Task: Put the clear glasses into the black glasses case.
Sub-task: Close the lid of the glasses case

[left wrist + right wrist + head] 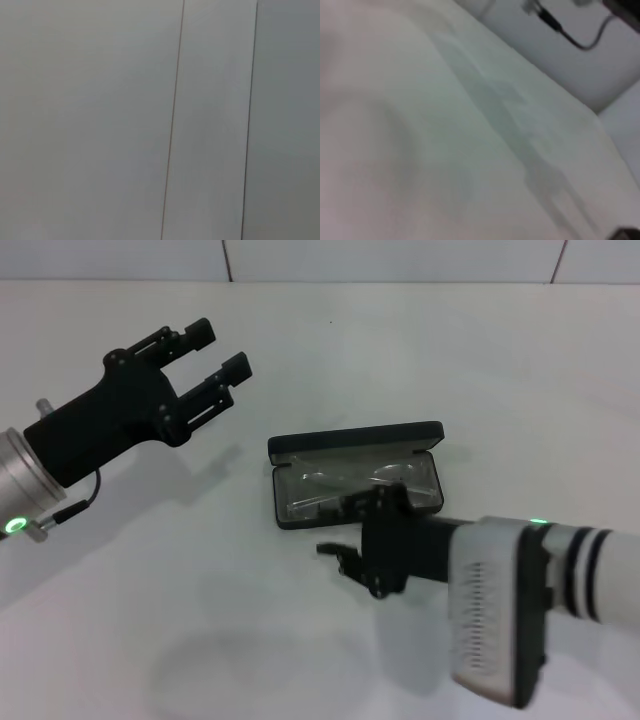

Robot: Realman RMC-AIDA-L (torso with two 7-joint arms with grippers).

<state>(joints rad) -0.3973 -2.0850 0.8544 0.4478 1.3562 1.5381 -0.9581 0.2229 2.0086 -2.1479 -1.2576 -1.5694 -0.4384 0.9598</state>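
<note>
Table [420, 350]: white surface that fills most of the head view, with a tiled wall [380, 258] along its 12 o'clock edge.
Right arm [500, 605]: enters from 4 o'clock, a white and grey forearm with black bands, ending in a black wrist that overlaps the near edge of the case.
Left arm [60, 455]: enters from 9 o'clock, a silver cuff with a green light, then a black body that points toward 1 o'clock.
Left gripper [215, 352]: held above the table at about 10 o'clock from the case, well apart from it; its two black fingers are spread with bare table showing between them, and they hold nothing.
Right gripper [345, 558]: just beside the case at its 6 o'clock side, low over the table; two finger tips show pointing toward 9 o'clock, with a gap between them.
Case [355, 445]: near the table's centre, lying open, black, with the lid standing up along the 12 o'clock side and a grey lining in the tray.
Glasses [345, 483]: inside the case tray, lying lengthwise, faint and clear against the lining.
Wrist views: the left shows only pale panels with thin seams; the right shows blurred white table with a shadow and a dark cable [570, 35].
</note>
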